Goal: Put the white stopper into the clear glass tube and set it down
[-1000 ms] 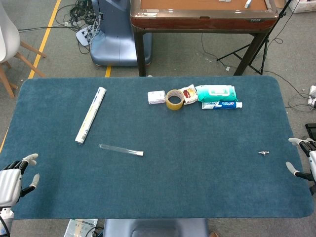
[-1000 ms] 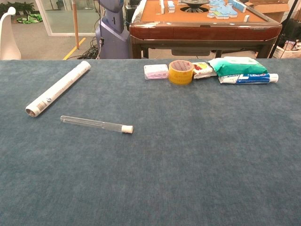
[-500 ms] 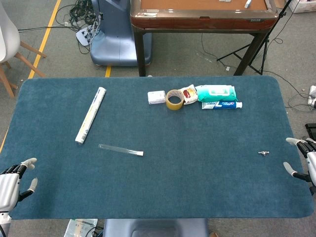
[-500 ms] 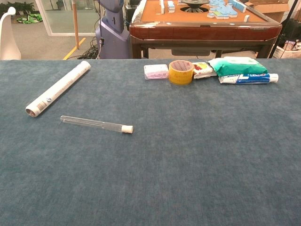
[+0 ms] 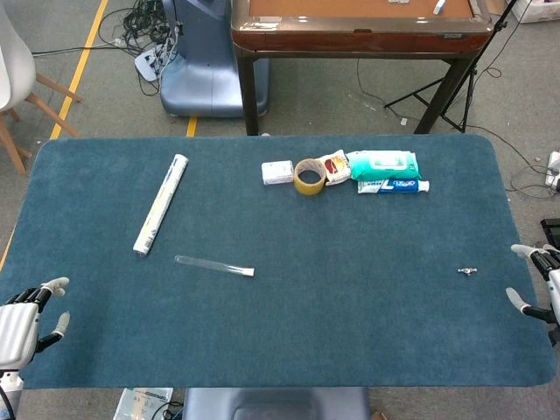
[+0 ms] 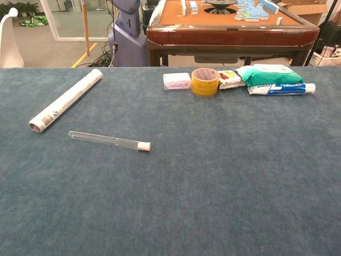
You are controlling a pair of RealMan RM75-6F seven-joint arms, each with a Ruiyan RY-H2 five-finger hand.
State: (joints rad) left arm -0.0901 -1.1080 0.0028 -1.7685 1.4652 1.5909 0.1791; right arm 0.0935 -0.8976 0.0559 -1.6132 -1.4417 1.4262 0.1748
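The clear glass tube lies flat on the blue mat, left of centre, with the white stopper sitting in its right end. At the mat's near left corner my left hand holds nothing, its fingers apart. My right hand is at the right edge of the mat, also with fingers apart and holding nothing. Both hands are far from the tube. Neither hand shows in the chest view.
A rolled paper tube lies behind the glass tube. At the back stand a small white box, a tape roll, a snack packet, a wipes pack and toothpaste. A small metal piece lies near the right hand.
The left hand hardly moved; the right hand shifted a little along the right edge. The tube and stopper have not moved.
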